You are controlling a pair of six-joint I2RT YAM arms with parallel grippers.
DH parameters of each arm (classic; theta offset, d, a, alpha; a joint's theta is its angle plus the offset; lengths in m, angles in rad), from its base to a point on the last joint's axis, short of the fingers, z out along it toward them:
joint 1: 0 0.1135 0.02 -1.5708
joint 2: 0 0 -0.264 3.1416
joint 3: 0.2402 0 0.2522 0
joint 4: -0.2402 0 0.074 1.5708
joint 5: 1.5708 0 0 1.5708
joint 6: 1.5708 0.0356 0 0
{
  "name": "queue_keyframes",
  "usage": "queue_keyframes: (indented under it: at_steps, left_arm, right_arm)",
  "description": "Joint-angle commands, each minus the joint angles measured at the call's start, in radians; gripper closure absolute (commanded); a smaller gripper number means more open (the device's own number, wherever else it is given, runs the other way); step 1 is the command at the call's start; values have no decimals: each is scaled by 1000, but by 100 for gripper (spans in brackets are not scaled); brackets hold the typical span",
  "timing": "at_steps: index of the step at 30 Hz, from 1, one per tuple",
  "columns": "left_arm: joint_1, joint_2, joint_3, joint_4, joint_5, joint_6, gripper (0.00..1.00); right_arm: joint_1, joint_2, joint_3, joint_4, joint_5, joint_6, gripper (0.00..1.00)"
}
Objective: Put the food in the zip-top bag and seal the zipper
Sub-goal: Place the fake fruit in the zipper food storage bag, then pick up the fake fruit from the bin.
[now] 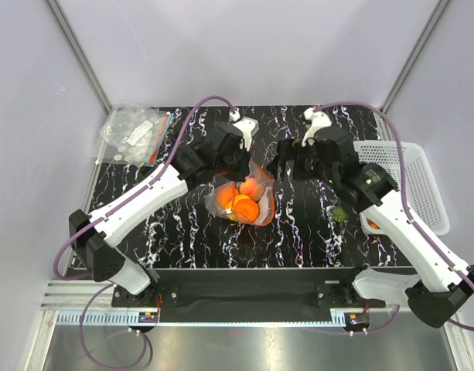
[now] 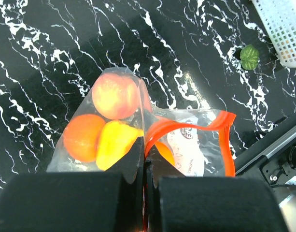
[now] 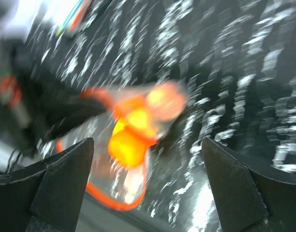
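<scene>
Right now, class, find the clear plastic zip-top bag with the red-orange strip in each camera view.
Top external: clear plastic zip-top bag at picture centre.
Left wrist: bag from lower left across the centre to the right, reaching the bottom edge.
Right wrist: bag blurred, centre-left.
Shared landmark: the black, white-veined tabletop.

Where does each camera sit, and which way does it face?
Top external: above and behind the bases, facing down at the black marbled table; left arm and right arm show.
Left wrist: on the left arm, looking down past shut left jaws pinching the clear plastic zip-top bag.
Right wrist: on the right arm, blurred, facing the bag between open right jaws.
Shared: all three show the bag.
</scene>
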Motion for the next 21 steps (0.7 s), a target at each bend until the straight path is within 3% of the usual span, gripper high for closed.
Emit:
queue_keyframes:
  at_steps: [1, 5, 11, 14, 16, 19, 21]
  left_arm:
    - [7, -31, -3, 60, 27, -10, 100]
    - [8, -39, -5, 62, 30, -7, 100]
    - [7, -48, -9, 51, 32, -1, 100]
    - [7, -56, -20, 54, 32, 1, 100]
    - [7, -62, -25, 54, 32, 1, 100]
    - [8, -67, -38, 63, 32, -1, 100]
    - [7, -68, -43, 66, 32, -4, 100]
  right_arm:
    - [-84, 29, 105, -92, 219, 10, 0]
    - [-366, 63, 127, -129, 174, 35, 0]
    - [-705, 85, 40, -189, 351, 217, 0]
    - [-808, 62, -68, -172, 346, 331, 0]
    - [-824, 77, -117, -221, 433, 461, 0]
    - [-847, 164, -120, -332, 525, 576, 0]
    - [-874, 241, -119, -376, 488, 598, 0]
